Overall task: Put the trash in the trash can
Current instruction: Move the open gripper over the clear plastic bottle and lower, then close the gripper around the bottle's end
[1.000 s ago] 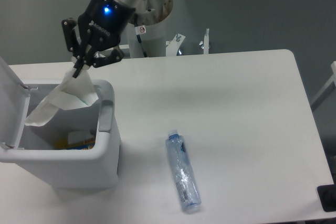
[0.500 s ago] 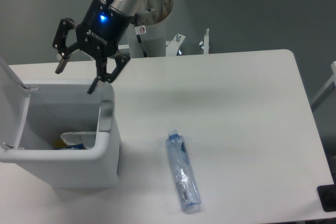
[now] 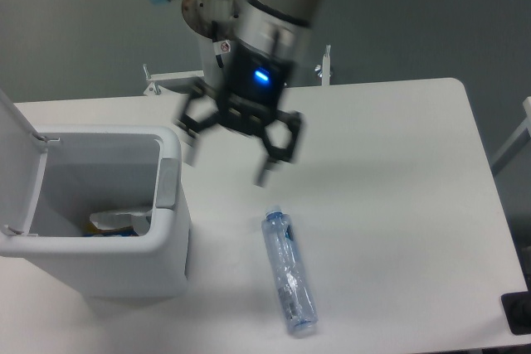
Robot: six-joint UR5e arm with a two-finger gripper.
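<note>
The white trash can (image 3: 166, 242) stands at the table's front left with its lid (image 3: 15, 163) flipped open. A white paper wrapper (image 3: 116, 220) lies inside it at the bottom. The clear blue-tinted plastic bottle (image 3: 289, 271) lies on its side on the table, right of the can, cap pointing away from the front edge. My gripper (image 3: 226, 160) hangs open and empty high above the table, blurred by motion, behind and left of the bottle's cap end. Nothing is between its fingers (image 3: 270, 163).
A grey latch (image 3: 167, 182) sits on the can's right rim. Metal fixtures (image 3: 323, 64) and the arm's base (image 3: 217, 55) stand behind the table's far edge. A dark object (image 3: 516, 312) sits at the front right corner.
The gripper opened over the can and the paper wrapper dropped inside. It then swung right, away from the can, to a spot behind and left of the bottle's cap end.
</note>
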